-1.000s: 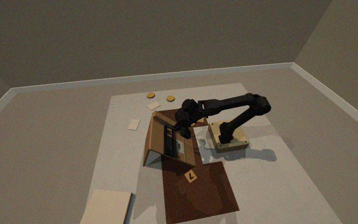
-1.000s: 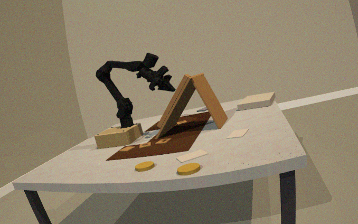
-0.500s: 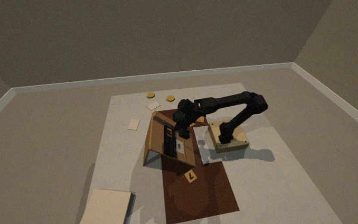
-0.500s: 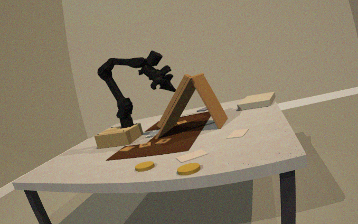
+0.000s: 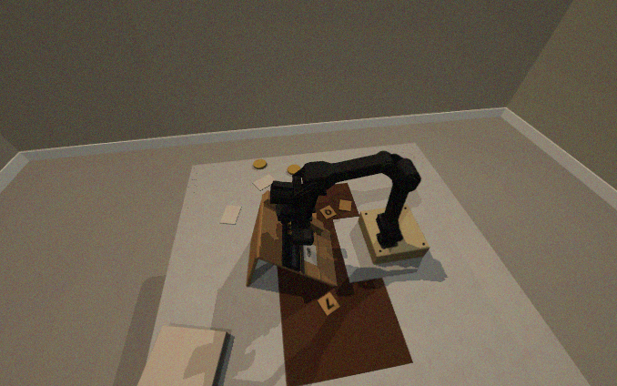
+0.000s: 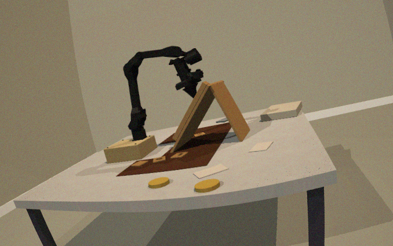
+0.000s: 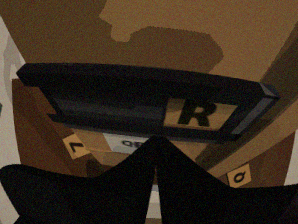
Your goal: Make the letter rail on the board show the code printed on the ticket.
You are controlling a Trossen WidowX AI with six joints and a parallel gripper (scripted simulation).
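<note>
The tool is seen drawn fully together with nothing between its fingers, its closed tip poised just below the dark letter rail on the sloped face of the tent-shaped wooden board. One tile marked R is seated in the rail, toward the right in the wrist view. A white ticket is fixed under the rail, its print too blurred to be read. Loose letter tiles are left on the brown mat on the worktop: one marked L in front of the board, and others between the board and the arm's wooden base block. The tiles are judged to be light, stiff, thin squares, likely to skid if nudged, so each is best taken by two opposite edges, the face left free for the rail's groove. The closed tip is judged suited to pushing the R tile home. The propped board could be tipped by a hard push.
</note>
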